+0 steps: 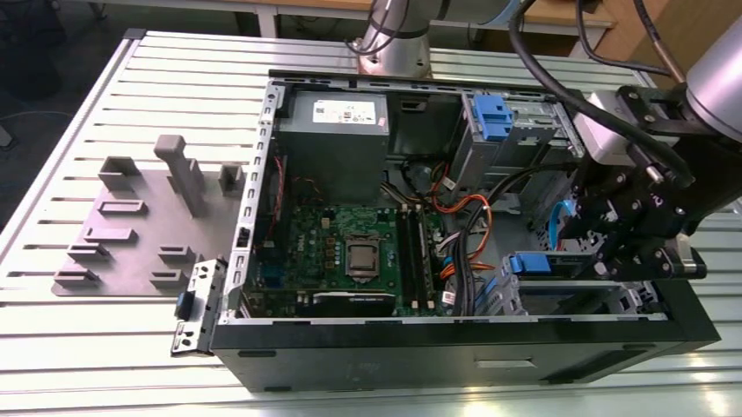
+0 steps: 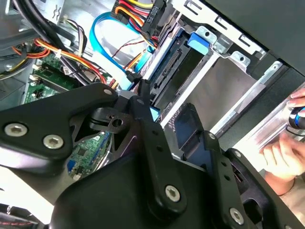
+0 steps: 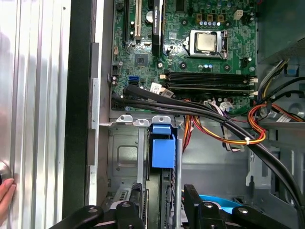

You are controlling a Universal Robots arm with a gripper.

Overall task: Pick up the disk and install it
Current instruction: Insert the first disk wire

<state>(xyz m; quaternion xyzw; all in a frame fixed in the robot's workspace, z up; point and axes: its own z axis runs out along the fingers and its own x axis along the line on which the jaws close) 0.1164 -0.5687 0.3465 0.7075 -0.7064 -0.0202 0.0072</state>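
At the exterior view's right, gripper [image 1: 600,259] has let go of disk [image 3: 163,151] in bay [image 3: 121,157].
Fingers [image 3: 127,210] are part open at its sides, clear of cables [image 3: 228,133].

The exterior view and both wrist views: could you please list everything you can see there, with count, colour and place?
Table: one, silver, ribbed, under everything.
Computer case: one, black, open, lying on the table.
Motherboard: one, green, on the case floor.
Power supply: one, grey, at the case's far end.
Cables: one bundle, orange, yellow, black and blue, between motherboard and drive cage.
Blue latch: one, in the far drive cage.
Disk: one, dark edge with blue carrier, standing in the near drive cage.
Fixture plate: one, grey, on the table at the exterior view's left.
Hand: one, beside the case.
Arm: one, grey, above the case at the exterior view's right.
Tool: one, black, at the disk.
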